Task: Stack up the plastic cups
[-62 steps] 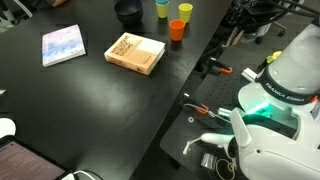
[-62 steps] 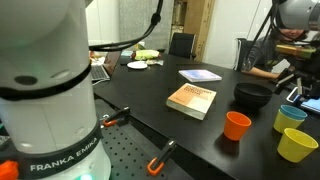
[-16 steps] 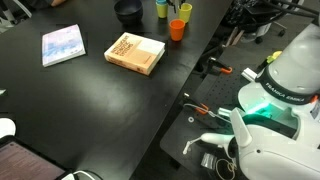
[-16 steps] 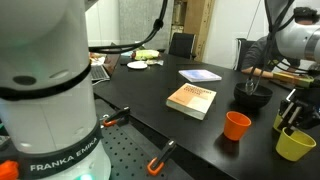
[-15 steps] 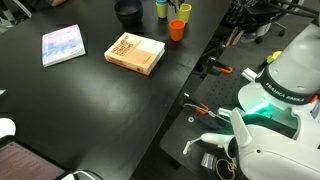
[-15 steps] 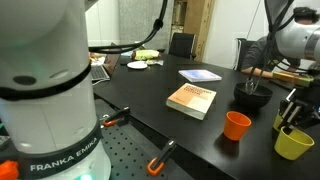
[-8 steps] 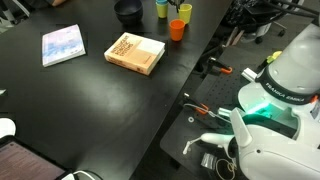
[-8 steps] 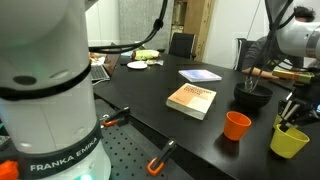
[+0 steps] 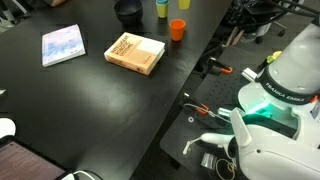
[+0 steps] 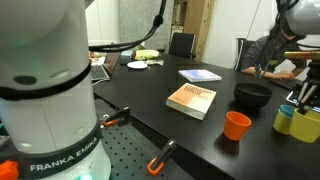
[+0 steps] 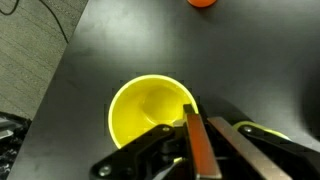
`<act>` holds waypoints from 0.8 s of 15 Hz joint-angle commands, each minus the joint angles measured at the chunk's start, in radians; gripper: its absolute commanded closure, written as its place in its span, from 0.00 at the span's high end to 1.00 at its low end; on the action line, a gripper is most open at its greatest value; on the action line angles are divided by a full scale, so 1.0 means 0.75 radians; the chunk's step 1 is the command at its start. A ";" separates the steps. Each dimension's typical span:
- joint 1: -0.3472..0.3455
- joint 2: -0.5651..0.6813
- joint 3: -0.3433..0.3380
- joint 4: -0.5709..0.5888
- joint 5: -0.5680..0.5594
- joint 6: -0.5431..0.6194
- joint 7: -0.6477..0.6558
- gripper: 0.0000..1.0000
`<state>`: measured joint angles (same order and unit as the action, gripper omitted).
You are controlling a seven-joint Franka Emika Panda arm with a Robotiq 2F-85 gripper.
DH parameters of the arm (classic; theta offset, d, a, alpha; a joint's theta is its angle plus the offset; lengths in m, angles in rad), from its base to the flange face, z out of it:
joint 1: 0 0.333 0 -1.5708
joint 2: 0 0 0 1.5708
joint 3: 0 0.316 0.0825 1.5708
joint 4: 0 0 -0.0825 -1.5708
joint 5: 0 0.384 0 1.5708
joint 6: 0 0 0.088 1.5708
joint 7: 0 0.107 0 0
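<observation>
1. Black table [image 9: 90,110] held the job; I judged myself mid-carry, with one cup picked and the blue one already nested in a green one.
2. My gripper [image 11: 198,140] was clamped on the rim of the yellow cup [image 11: 150,112], one finger inside its wall, low in the wrist view.
3. That cup [image 10: 308,125] sat at the right edge of an exterior view, seemingly clear of the table, mouth up, long axis vertical.
4. Next it needed centring over the blue cup [image 10: 285,118] just beside it, then a straight descent.

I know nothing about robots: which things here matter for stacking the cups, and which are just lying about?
For the job: yellow cup, orange cup, blue cup, green cup.
Lying about: dark bowl, orange book, blue booklet.
</observation>
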<state>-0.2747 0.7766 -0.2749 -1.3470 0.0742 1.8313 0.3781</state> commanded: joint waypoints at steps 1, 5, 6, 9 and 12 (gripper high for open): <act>0.023 0.011 0.001 0.159 -0.053 -0.060 0.030 0.01; 0.026 0.076 0.022 0.337 -0.058 -0.077 0.035 0.01; 0.026 0.095 0.028 0.378 -0.055 -0.086 0.035 0.01; 0.024 0.159 0.044 0.489 -0.054 -0.108 0.031 0.01; 0.018 0.224 0.058 0.576 -0.050 -0.126 0.024 0.01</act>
<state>-0.2476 0.8729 -0.2471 -1.0399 0.0464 1.7838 0.3878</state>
